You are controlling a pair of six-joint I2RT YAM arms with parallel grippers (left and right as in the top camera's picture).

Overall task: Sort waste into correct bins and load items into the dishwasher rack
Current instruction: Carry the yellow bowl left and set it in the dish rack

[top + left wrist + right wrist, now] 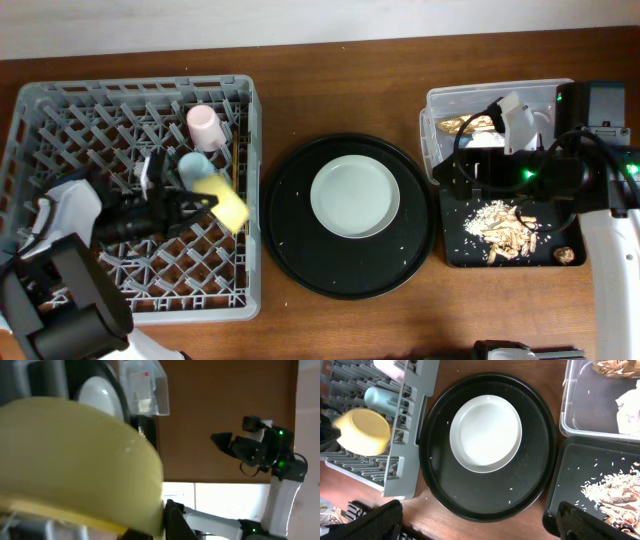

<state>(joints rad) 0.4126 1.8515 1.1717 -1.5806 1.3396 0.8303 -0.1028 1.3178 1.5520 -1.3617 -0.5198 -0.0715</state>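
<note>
Wood surface (400,90). L jaws near-closed at yellow bowl (226,206) rim, bowl tilted in rack (100,92); I can't tell if gripping. R jaws wide open, empty; plate (355,196) on round tray (290,225).

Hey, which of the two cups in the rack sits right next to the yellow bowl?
The blue cup; the pink cup stands beyond it, clear of the yellow bowl.
</note>
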